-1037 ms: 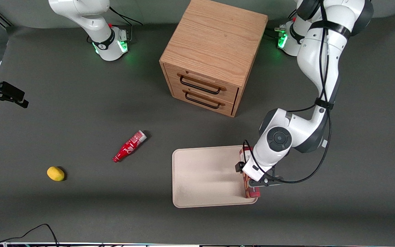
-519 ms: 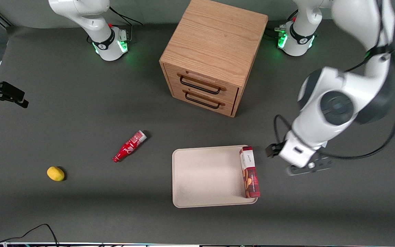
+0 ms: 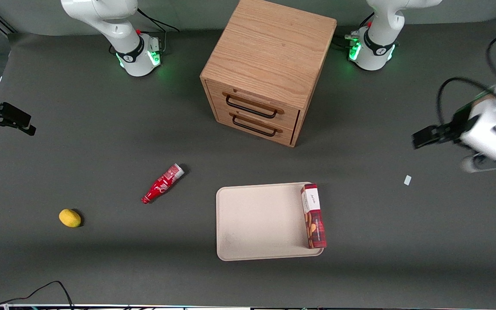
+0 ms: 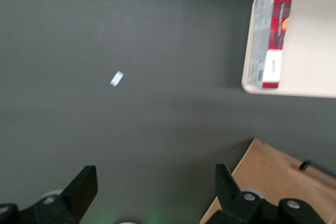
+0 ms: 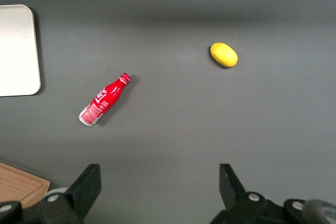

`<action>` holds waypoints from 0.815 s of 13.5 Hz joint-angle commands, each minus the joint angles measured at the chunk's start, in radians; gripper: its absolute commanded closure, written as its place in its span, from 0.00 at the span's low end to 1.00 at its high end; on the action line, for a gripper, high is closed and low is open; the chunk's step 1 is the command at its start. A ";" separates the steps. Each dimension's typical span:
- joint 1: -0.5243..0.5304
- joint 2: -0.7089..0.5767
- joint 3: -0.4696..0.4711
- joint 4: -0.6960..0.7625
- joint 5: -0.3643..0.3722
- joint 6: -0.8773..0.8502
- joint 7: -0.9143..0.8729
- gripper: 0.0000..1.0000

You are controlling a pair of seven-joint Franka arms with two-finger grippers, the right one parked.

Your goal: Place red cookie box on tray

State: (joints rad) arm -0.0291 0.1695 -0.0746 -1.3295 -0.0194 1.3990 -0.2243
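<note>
The red cookie box [image 3: 314, 215] lies flat on the cream tray [image 3: 256, 221], along the tray's rim on the side toward the working arm's end of the table. Nothing touches it. The left wrist view shows the same box [image 4: 274, 40] on the tray [image 4: 310, 40], white label panel facing up. My left gripper [image 3: 489, 162] hangs high over bare table, well away from the tray toward the working arm's end. Its fingers stand wide apart, so the gripper [image 4: 155, 182] is open with nothing between them.
A wooden two-drawer cabinet [image 3: 269, 73] stands farther from the front camera than the tray. A small red bottle [image 3: 162, 184] and a yellow lemon [image 3: 69, 218] lie toward the parked arm's end. A white paper scrap [image 3: 407, 180] lies on the mat near my gripper.
My gripper let go of the red cookie box, lifted, and swung away toward the working arm's end of the table. The box stays on the tray where it was.
</note>
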 commanded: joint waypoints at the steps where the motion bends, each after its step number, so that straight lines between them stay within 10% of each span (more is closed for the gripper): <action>1: -0.008 -0.170 0.070 -0.140 -0.024 -0.046 0.107 0.00; 5: -0.006 -0.379 0.107 -0.339 -0.014 -0.046 0.164 0.00; 11: -0.003 -0.366 0.124 -0.294 0.013 -0.089 0.168 0.00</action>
State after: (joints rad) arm -0.0279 -0.2048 0.0394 -1.6447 -0.0192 1.3285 -0.0756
